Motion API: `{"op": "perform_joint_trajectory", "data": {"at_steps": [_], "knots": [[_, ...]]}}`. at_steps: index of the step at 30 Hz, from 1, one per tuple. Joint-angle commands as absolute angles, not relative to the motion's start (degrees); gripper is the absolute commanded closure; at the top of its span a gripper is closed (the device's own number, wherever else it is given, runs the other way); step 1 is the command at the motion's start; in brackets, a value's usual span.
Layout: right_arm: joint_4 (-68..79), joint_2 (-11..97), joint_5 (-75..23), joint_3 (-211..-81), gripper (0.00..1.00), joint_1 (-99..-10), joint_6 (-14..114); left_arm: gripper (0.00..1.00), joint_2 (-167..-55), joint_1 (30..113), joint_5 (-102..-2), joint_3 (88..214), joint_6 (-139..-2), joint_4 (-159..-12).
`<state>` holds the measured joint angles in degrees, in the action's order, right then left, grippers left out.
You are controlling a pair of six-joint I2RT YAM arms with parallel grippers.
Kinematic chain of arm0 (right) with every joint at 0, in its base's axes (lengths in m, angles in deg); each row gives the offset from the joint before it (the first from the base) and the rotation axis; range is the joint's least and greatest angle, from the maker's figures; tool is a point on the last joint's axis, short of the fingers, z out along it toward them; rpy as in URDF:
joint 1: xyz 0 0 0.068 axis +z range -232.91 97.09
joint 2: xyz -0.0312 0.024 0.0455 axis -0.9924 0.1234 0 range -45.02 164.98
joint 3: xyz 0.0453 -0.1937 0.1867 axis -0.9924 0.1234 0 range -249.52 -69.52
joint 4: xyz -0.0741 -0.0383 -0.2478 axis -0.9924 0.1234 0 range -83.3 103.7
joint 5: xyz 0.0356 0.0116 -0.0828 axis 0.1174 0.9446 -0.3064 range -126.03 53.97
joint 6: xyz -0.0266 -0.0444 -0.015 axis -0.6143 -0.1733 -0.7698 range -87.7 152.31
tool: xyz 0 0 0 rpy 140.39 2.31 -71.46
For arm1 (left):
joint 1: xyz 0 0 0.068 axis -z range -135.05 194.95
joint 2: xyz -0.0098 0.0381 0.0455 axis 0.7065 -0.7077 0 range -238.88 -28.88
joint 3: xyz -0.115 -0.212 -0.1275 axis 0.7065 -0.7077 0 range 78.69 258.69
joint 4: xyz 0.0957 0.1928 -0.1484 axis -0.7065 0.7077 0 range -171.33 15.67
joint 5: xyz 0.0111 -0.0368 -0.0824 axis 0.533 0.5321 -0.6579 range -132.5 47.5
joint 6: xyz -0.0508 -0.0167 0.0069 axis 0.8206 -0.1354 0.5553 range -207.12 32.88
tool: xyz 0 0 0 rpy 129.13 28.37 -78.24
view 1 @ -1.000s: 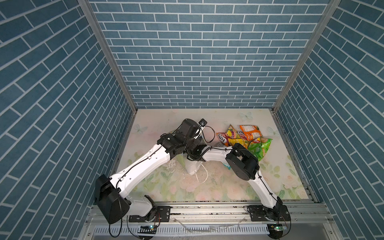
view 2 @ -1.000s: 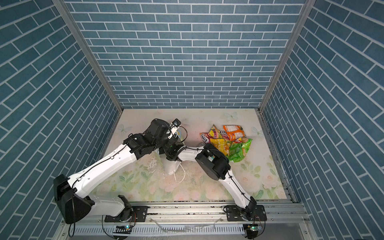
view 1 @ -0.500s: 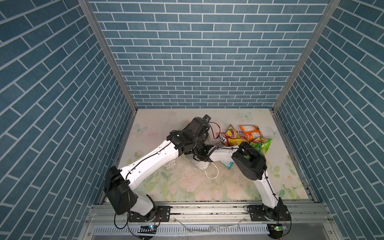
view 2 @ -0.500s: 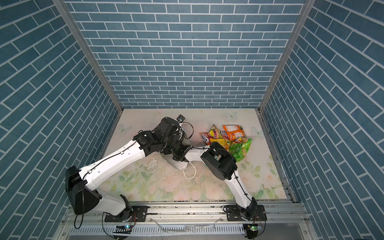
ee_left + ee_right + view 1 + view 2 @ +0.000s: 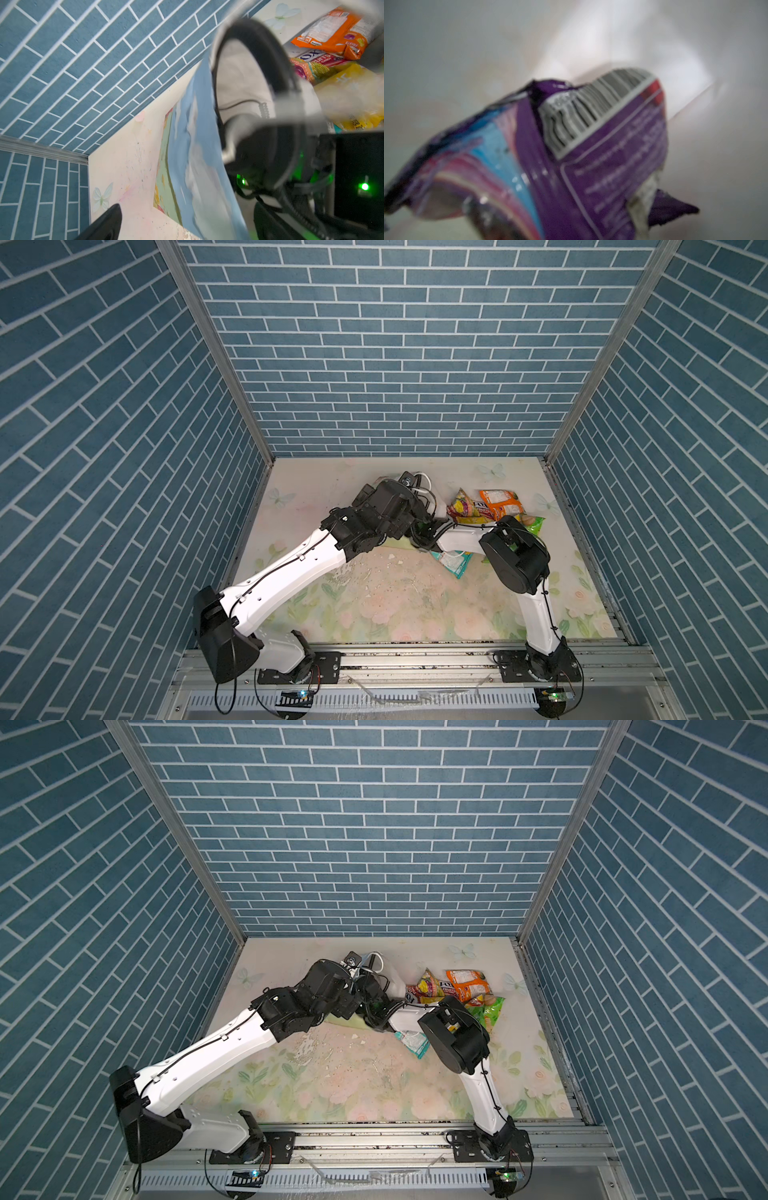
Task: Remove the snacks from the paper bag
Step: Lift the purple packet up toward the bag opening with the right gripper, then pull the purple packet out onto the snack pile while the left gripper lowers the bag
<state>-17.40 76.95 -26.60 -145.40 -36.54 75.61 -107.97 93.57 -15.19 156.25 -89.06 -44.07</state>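
Left claw [image 5: 340, 984] is standing spread beside the paper bag [image 5: 193, 145], with its black finger [image 5: 108, 222] right by the edge of the blue sky panel. The right claw is reaching inside the bag and pinching a purple packet [image 5: 591, 155] against the white lining.

I'm looking from the aluminium rail [image 5: 415, 659] across a counter [image 5: 374, 605] printed with pale flowers, its middle scuffed and flaking. A teal packet [image 5: 455, 564] is lying just beside the right forearm.

Beyond it the bag is lying on its side, mostly hidden by the arms. Its long axis is running across the counter, meadow end toward the left wall. Its mouth is pointing right at the orange packet [image 5: 500, 504], fruit-print packet [image 5: 467, 510], yellow packet [image 5: 353, 99] and green packet [image 5: 534, 524].

Blue brick walls [image 5: 395, 364] are closing in three sides.
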Motion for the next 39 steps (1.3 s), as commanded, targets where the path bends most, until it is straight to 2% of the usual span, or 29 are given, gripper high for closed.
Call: {"op": "perform_joint_trajectory", "data": {"at_steps": [1, 6, 13, 21, 27, 39], "knots": [[-23.6, 73.5, -20.5, -144.8, 1.00, -38.4, 79.8, 0.00, -107.1, 93.9, -16.8, 155.1, -84.4, -40.9], [-24.1, 72.2, -20.1, -143.5, 1.00, -39.0, 79.9, 0.00, -109.9, 93.9, -16.4, 156.6, -80.4, -40.4], [-24.2, 67.4, -21.0, -140.5, 1.00, -39.0, 79.1, 0.00, -116.8, 93.8, -5.5, 163.4, -77.3, -34.4], [-20.4, 60.9, -24.8, -137.8, 1.00, -39.1, 76.4, 0.00, -120.6, 93.7, 0.2, 168.5, -76.4, -31.3], [-15.9, 57.8, -28.5, -136.4, 1.00, -39.4, 74.8, 0.00, -123.2, 92.1, 1.4, 169.9, -77.7, -31.1], [-7.4, 46.8, -28.7, -130.8, 1.00, -39.8, 72.7, 0.00, -126.2, 84.9, -7.0, 173.6, -82.5, -34.9]]}}
